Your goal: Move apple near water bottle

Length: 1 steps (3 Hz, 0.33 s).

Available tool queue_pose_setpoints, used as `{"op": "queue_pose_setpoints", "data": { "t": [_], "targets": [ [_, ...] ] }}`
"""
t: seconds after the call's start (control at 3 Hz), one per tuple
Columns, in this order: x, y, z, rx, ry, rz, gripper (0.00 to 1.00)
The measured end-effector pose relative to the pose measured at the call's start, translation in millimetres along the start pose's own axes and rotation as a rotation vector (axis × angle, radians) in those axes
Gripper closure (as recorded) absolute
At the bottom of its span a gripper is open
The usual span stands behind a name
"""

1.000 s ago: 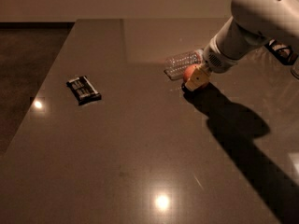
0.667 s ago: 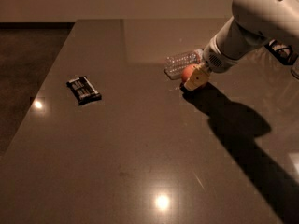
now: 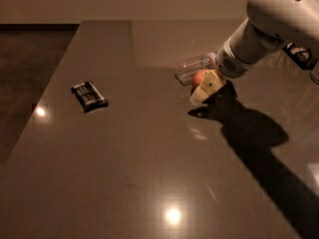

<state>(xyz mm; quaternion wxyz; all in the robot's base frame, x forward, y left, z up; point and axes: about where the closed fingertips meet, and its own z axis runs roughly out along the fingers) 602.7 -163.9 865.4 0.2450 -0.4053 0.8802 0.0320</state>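
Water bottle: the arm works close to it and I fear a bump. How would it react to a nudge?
The water bottle lies on its side on the glossy table, so a nudge would probably roll it. It looks clear and thin-walled, likely light, so it may also skid. The gripper sits right beside it, at the apple.

Snack bar (image 3: 89, 95) on desk (image 3: 149, 183), L side, well apart from the rest, water bottle (image 3: 193, 66) lying on desk at R-centre, apple (image 3: 200, 76) just in front of it, end effector (image 3: 208, 86) right at apple's front-R, arm (image 3: 269, 29) behind & above, far R
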Motion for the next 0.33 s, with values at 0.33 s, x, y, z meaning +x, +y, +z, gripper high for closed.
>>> {"op": "queue_pose_setpoints", "data": {
  "t": [0.33],
  "targets": [
    [0.0,0.0,0.0,0.000,0.000,0.000,0.00]
  ]
}}
